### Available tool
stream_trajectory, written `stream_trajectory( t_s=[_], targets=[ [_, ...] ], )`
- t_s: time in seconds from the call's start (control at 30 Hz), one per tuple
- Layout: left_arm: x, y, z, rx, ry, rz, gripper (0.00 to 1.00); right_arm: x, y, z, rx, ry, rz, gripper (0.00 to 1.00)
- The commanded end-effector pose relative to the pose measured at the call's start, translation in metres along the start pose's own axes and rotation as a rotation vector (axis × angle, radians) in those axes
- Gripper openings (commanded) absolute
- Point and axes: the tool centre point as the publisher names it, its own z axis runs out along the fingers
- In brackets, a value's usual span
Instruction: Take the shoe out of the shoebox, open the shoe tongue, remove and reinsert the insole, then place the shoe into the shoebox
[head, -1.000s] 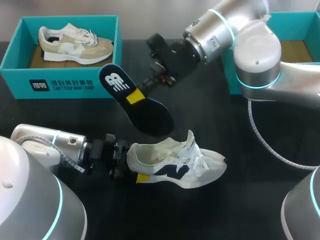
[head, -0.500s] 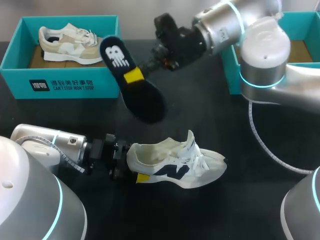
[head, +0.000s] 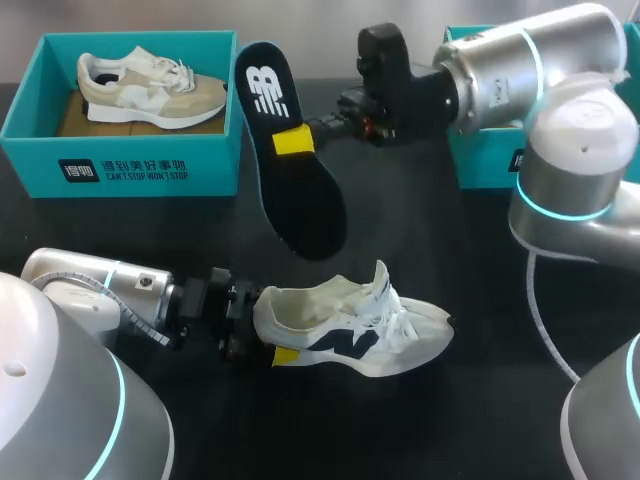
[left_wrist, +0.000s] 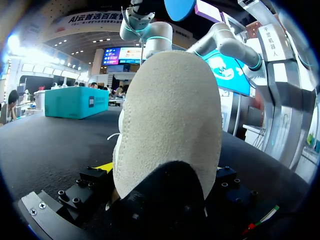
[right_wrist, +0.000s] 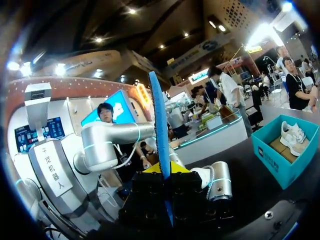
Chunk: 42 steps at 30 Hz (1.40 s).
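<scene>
A white shoe (head: 350, 330) with a dark logo stands on the black table, toe pointing right. My left gripper (head: 272, 328) is shut on its heel, one yellow tip showing at the near side. In the left wrist view the cream heel (left_wrist: 170, 130) fills the space between the fingers of the left gripper (left_wrist: 165, 190). A dark insole (head: 295, 200) with a white logo hangs in the air above the shoe. My right gripper (head: 297, 140) is shut on the insole's upper part. In the right wrist view the insole (right_wrist: 160, 125) rises edge-on from the right gripper (right_wrist: 167, 170).
A teal shoebox (head: 120, 165) at the back left holds a beige shoe (head: 150, 88); this shoebox (right_wrist: 285, 155) also shows in the right wrist view. A second teal box (head: 480, 165) sits at the back right, partly behind my right arm.
My right arm has carried the insole up and to the right, away from the shoe, turning it more upright. The left gripper and the shoe have stayed put.
</scene>
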Motion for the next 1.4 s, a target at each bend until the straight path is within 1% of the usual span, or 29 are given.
stream_trajectory(
  t_s=[0.03,0.53,0.57,0.63,0.67,0.7,0.77,0.83,0.93,0.97,1.0,1.03,1.4],
  targets=[
    [-0.002,0.002,0.002,-0.003,0.003,0.0,0.0,0.002,-0.002,0.001,-0.01,-0.008,0.0,0.0],
    [-0.002,0.002,0.002,-0.003,0.003,0.0,0.0,0.002,-0.002,0.001,-0.01,-0.008,0.0,0.0],
    [-0.002,0.002,0.002,-0.003,0.003,0.0,0.0,0.005,0.0,0.0,-0.053,-0.003,0.011,0.0],
    [-0.002,0.002,0.002,-0.003,0.003,0.0,0.0,0.016,0.005,-0.002,-0.092,-0.014,0.027,0.0],
    [-0.002,0.002,0.002,-0.003,0.003,0.0,0.0,0.024,0.009,-0.003,-0.124,-0.005,0.039,0.0],
    [-0.002,0.002,0.002,-0.003,0.003,0.0,0.0,0.031,0.012,-0.004,-0.121,-0.014,0.048,0.0],
    [-0.002,0.002,0.002,-0.003,0.003,0.0,0.0,0.047,0.022,-0.008,-0.15,-0.025,0.058,0.0],
    [-0.002,0.002,0.002,-0.003,0.003,0.0,0.0,0.062,0.03,-0.011,-0.16,-0.044,0.066,0.0],
    [-0.002,0.002,0.002,-0.003,0.003,0.0,0.0,0.084,0.038,-0.019,-0.202,-0.055,0.071,0.0],
    [-0.002,0.002,0.002,-0.003,0.003,0.0,0.0,0.089,0.039,-0.021,-0.231,-0.048,0.087,0.0],
    [-0.002,0.002,0.002,-0.003,0.003,0.0,0.0,0.094,0.039,-0.023,-0.276,-0.081,0.142,0.0],
    [-0.002,0.002,0.002,-0.003,0.003,0.0,0.0,0.099,0.039,-0.026,-0.309,-0.148,0.214,0.0],
    [-0.002,0.002,0.002,-0.003,0.003,0.0,0.0,0.099,0.039,-0.026,-0.309,-0.148,0.214,0.0]
  ],
)
